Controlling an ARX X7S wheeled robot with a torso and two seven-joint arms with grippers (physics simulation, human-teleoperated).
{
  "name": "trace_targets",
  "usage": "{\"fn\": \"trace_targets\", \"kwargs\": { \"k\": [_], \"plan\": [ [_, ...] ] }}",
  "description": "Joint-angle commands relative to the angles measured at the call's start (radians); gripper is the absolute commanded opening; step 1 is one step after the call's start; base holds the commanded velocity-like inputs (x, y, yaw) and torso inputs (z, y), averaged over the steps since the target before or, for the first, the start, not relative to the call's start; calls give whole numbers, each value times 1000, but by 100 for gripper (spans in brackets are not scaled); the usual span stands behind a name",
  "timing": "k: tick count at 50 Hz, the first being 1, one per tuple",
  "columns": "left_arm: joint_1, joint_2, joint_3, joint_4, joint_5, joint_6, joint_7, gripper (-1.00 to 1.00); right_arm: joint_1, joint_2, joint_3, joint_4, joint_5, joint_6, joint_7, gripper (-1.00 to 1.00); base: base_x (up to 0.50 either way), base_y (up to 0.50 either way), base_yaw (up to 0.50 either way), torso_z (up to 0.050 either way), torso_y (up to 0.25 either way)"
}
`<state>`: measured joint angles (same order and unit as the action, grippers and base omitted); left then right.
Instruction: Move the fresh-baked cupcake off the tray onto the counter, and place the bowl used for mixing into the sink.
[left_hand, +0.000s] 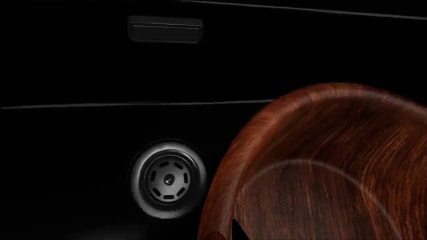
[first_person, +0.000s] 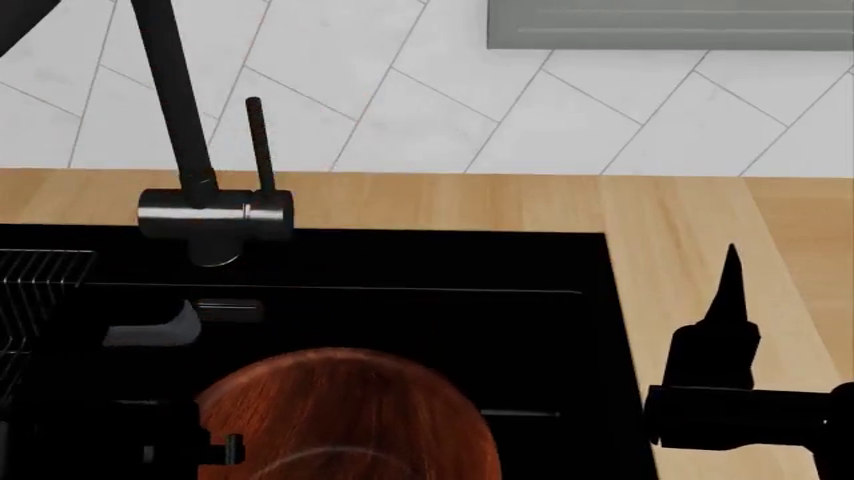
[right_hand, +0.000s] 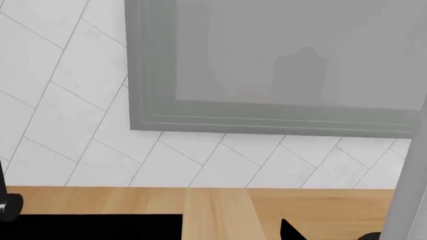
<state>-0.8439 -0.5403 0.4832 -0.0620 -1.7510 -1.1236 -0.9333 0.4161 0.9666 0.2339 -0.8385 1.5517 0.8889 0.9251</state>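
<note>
Head view: the bowl (first_person: 350, 415) sits over the sink (first_person: 534, 340), left fingers hidden, grip unclear; right fingers (first_person: 730, 285) look open, well apart.

Head camera above sink (first_person: 400, 300), downward

A kitchen: black sink (first_person: 400, 270) with faucet (first_person: 200, 210), wood counter (first_person: 667, 220), white tiled wall (first_person: 400, 100).

Your bowl (first_person: 350, 415) hangs low over the black sink (first_person: 534, 340), with the faucet (first_person: 200, 200) rising behind it and a wire rack (first_person: 34, 285) at the basin's left edge. Your right claw (first_person: 727, 290) points up over the wooden surface (first_person: 681, 230), just right of the sink, tiled wall (first_person: 400, 100) beyond.
</note>
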Motion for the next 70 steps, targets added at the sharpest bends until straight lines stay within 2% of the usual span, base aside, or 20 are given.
{"fn": "trace_targets", "kwargs": {
  "k": [1, 9, 17, 27, 30, 31, 33, 53, 54, 58, 61, 69, 70],
  "plan": [
    [-36, 51, 63, -79, 95, 0, 73, -100, -6, -10, -9, 9, -24, -1, -18, 100, 0, 0, 0, 0, 0],
    [-84, 81, 106, -165, 169, 3, 126, -100, -23, -21, -7, 13, -53, -7, -51, 100, 0, 0, 0, 0, 0],
    [-117, 103, 168, -266, 273, 21, 212, -100, -17, -11, -4, 13, -35, -7, -37, 100, 0, 0, 0, 0, 1],
    [-149, 132, 217, -343, 329, 22, 270, -100, 13, 6, -16, 5, 1, -4, -6, 100, 0, 0, 0, 0, 0],
    [-156, 147, 245, -384, 355, 20, 303, -100, 3, 5, -10, 4, -3, -6, -10, 100, 0, 0, 0, 0, 0],
    [-209, 202, 297, -463, 394, -1, 374, -100, 2, -9, -19, 12, -26, -7, -29, 100, 0, 0, 0, 0, 0],
    [-219, 215, 323, -491, 413, -9, 402, -100, 17, -10, -33, 12, -23, -4, -26, 100, 0, 0, 0, 0, 0],
    [-281, 248, 396, -565, 440, -92, 439, -100, -7, -3, -9, 3, -18, -16, -30, 100, 0, 0, 0, 0, 0],
    [-285, 244, 390, -545, 434, -98, 417, 100, -12, -5, -6, 1, -21, -17, -33, 100, 0, 0, 0, 0, 0],
    [-304, 239, 376, -530, 427, -92, 412, 100, -25, -6, 3, 1, -27, -21, -40, 100, 0, 0, 0, 0, 0],
    [-302, 224, 359, -449, 392, -113, 380, 100, -23, -1, 5, -1, -18, -21, -33, 100, 0, 0, 0, 0, 0],
    [-319, 170, 250, -246, 234, -167, 208, 100, -26, -6, -1, 6, -33, -21, -44, 100, 0, 0, 0, 0, 0],
    [-328, 160, 218, -217, 178, -180, 157, 100, -23, -5, -2, 7, -30, -21, -43, 100, 0, 0, 0, 0, 0]
  ]
}}
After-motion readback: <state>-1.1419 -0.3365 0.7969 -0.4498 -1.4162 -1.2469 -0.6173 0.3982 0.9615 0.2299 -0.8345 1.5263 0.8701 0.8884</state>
